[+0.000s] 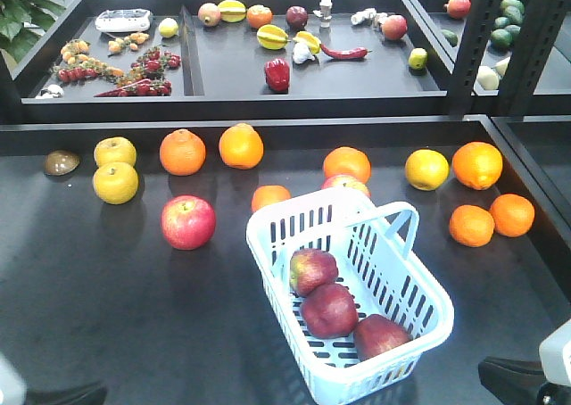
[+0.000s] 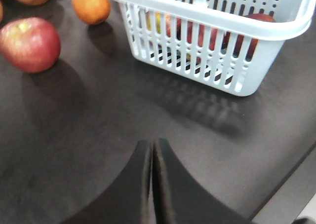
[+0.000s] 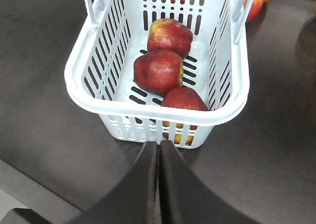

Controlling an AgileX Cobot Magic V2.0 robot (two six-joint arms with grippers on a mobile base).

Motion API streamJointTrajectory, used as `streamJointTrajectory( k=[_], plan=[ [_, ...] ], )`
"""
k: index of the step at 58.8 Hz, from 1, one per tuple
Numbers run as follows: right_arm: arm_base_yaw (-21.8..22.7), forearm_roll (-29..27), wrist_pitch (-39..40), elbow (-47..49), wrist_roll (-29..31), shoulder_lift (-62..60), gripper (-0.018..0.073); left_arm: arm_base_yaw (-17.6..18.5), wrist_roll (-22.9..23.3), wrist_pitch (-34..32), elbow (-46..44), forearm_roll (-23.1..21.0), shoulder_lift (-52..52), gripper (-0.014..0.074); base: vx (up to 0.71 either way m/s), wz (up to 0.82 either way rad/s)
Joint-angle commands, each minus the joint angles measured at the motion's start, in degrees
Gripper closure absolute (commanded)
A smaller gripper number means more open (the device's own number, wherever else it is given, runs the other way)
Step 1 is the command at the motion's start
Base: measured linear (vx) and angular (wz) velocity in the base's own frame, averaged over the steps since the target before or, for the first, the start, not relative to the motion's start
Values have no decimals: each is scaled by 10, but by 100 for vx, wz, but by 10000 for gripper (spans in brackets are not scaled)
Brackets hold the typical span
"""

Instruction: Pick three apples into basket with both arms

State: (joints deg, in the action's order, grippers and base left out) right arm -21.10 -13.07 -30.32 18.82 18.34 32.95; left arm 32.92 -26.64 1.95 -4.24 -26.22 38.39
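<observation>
Inside the basket (image 1: 406,285), near the table's (image 1: 107,334) right front, the three apples (image 1: 329,308) lie in a row, so the job looks finished. Both arms sit withdrawn at the near edge: the left gripper (image 2: 152,157) and right gripper (image 3: 159,157) have fingers pressed together, holding nothing. The front view shows the oranges (image 1: 242,145) and a brighter red apple (image 1: 187,221) left outside.

You see three dark red apples (image 1: 330,309) in the pale blue-white slotted basket (image 1: 419,285) on the black worktop (image 1: 107,316).
</observation>
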Motion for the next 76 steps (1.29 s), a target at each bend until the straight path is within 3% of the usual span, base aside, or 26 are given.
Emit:
streamJointTrajectory(
  k=[1,6,18,24,57,68,76],
  plan=[
    [-1,-5,33,15,2,-1,567,3,50,-79,24,5,-36,602,0,0],
    [-1,-5,33,15,2,-1,567,3,67,-90,47,5,-73,602,0,0],
    [-1,-6,33,15,2,-1,567,0,46,-112,45,36,-145,602,0,0],
    [-1,-6,33,15,2,-1,567,-20,46,-129,45,35,-170,602,0,0],
    [-1,-6,33,15,2,-1,567,-235,55,-129,45,34,-332,602,0,0],
    [-1,-6,33,15,2,-1,567,-280,110,-109,45,34,-402,602,0,0],
    [-1,-6,30,15,2,-1,567,-291,217,-65,45,35,-399,602,0,0]
  ],
)
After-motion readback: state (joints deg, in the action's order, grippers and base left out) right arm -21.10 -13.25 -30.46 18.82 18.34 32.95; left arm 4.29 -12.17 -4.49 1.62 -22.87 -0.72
